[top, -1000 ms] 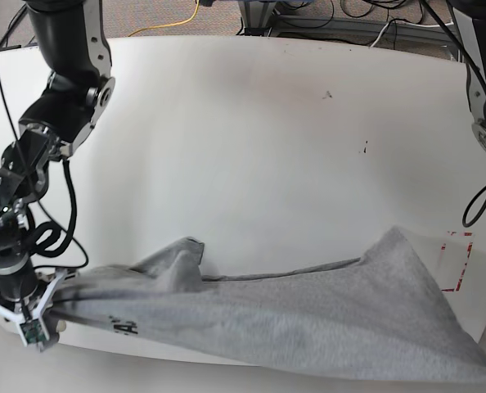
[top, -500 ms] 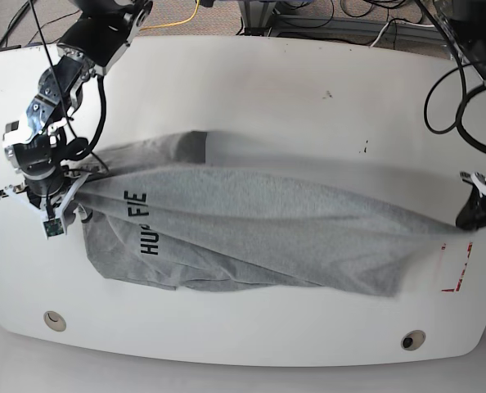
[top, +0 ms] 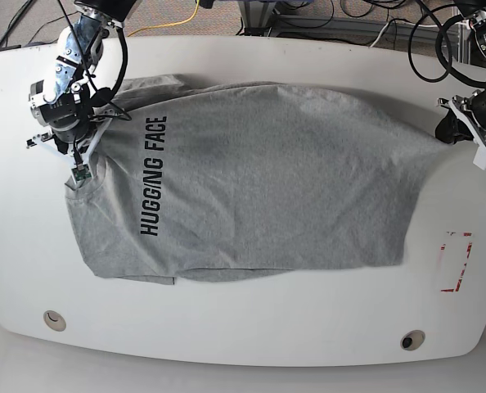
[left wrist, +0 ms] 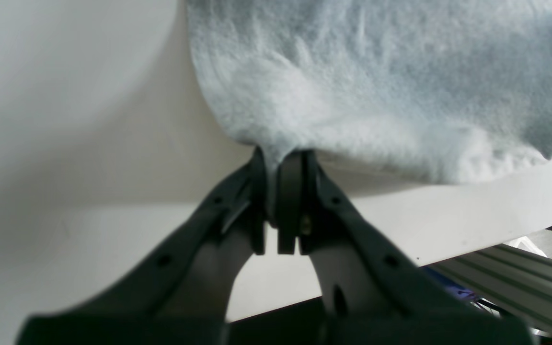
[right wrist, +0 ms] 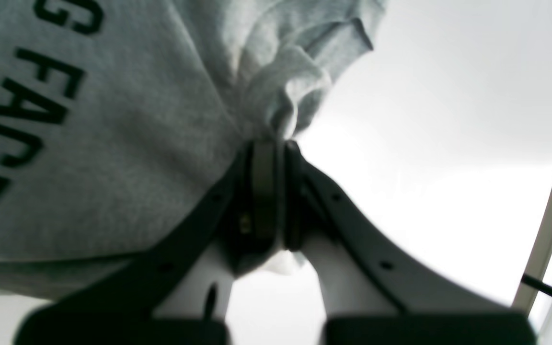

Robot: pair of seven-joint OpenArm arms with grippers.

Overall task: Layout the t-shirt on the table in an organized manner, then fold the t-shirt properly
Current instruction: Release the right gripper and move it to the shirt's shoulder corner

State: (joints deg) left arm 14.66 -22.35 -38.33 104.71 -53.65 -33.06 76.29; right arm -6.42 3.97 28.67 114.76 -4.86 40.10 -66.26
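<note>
I read dark block capitals on the t-shirt (top: 259, 196): "HUGGING FACE", running lengthwise down the garment near the left edge of the bench (top: 251, 70) in the base view. The right wrist view shows part of the same lettering (right wrist: 31, 91), with "FACE" legible and a fragment of the preceding letter above it.

I see the right end effector (right wrist: 269, 158) clenched on a bunched wad of grey fabric; its fingers are pressed together with cloth pinched between them. In the base view this right end effector (top: 78, 143) sits at the far-left corner of the bench, gripping the garment at its upper left end.

I see the left end effector (left wrist: 276, 163) clamped on a thin fold of the t-shirt's edge, its fingers nearly touching with fabric between. In the base view the left end effector (top: 460, 123) is at the far-right edge of the bench, holding the opposite end of the garment.

The t-shirt lies spread across the middle of the bench, print side up, stretched between both end effectors. A red tape rectangle (top: 456, 262) lies just beside the garment's lower right corner, near the right edge. Two round grommet holes (top: 412, 339) sit along the near edge.
</note>
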